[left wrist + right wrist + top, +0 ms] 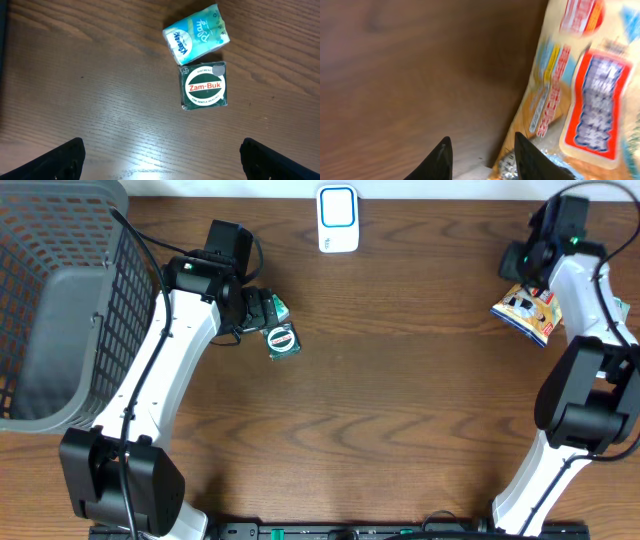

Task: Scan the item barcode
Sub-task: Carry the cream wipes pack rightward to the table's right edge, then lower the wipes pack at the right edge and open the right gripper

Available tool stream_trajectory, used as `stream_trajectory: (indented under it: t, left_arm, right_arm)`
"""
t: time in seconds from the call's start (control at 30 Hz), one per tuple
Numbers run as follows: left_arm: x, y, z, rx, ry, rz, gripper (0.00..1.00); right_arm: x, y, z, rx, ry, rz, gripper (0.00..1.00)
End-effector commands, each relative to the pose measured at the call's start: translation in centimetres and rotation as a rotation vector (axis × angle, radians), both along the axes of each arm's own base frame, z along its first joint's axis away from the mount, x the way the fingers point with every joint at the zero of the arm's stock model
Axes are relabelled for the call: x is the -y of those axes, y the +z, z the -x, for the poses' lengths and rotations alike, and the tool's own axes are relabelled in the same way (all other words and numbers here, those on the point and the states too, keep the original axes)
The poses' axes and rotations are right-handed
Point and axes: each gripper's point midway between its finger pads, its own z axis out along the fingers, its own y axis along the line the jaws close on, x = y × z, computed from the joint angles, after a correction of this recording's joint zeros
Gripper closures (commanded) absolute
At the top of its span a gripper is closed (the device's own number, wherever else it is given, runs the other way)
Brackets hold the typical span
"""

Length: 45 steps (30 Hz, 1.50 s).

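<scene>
A white and blue scanner (338,218) stands at the table's back middle. A green Zam-Buk box (283,341) (205,86) lies flat beside a light blue tissue pack (197,34). My left gripper (260,312) (162,165) hovers just left of them, open wide and empty. At the far right a snack packet (528,313) (585,85) lies on the table. My right gripper (520,270) (482,160) is at its back edge, jaws partly apart. One of its fingertips (532,160) lies over the packet's corner, and bare table shows in the gap.
A large grey mesh basket (60,300) fills the back left corner, close to the left of the left arm. The right arm's base stands at the front right.
</scene>
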Motion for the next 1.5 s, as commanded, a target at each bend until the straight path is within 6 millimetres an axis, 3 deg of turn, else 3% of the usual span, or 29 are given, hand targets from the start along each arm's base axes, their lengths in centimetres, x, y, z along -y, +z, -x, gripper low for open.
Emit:
stream_trajectory:
  t: [0.0, 0.13, 0.23, 0.4, 0.6, 0.83, 0.93, 0.97, 1.07, 1.17, 1.47]
  left_arm:
    - [-0.2, 0.3, -0.2, 0.008, 0.000, -0.011, 0.03]
    - [-0.2, 0.3, -0.2, 0.008, 0.000, -0.011, 0.02]
    - [-0.2, 0.3, -0.2, 0.008, 0.000, -0.011, 0.03]
    - [-0.2, 0.3, -0.2, 0.008, 0.000, -0.011, 0.02]
    - [-0.2, 0.3, -0.2, 0.008, 0.000, -0.011, 0.02]
    - [-0.2, 0.3, -0.2, 0.008, 0.000, -0.011, 0.02]
    - [-0.2, 0.3, -0.2, 0.008, 0.000, -0.011, 0.02]
    - [-0.2, 0.3, -0.2, 0.008, 0.000, -0.011, 0.02]
    - [-0.2, 0.3, -0.2, 0.008, 0.000, -0.011, 0.02]
    - [-0.2, 0.3, -0.2, 0.008, 0.000, -0.011, 0.02]
    - [-0.2, 0.3, -0.2, 0.008, 0.000, -0.011, 0.02]
  right_arm:
    - [1.7, -2.3, 1.3, -0.042, -0.070, 0.073, 0.65]
    - [4.2, -2.7, 2.5, -0.082, -0.141, 0.179, 0.65]
    - [5.8, -2.5, 3.2, -0.104, -0.183, 0.244, 0.55]
    - [6.9, -2.5, 4.5, -0.148, -0.235, 0.299, 0.53]
    - [5.0, -1.8, 3.8, -0.113, -0.186, 0.212, 0.56]
    - [1.2, 0.3, 0.8, 0.033, -0.075, 0.057, 0.53]
    - [1.1, -0.8, 0.5, 0.024, -0.071, 0.054, 0.69]
    - [1.1, -2.0, 0.5, 0.005, -0.071, 0.052, 0.86]
    - [1.8, -4.1, 0.9, -0.041, -0.099, 0.074, 0.98]
    - [2.8, -5.3, 1.3, -0.066, -0.141, 0.086, 0.99]
    - [6.5, -5.8, 3.4, -0.119, -0.226, 0.107, 0.99]
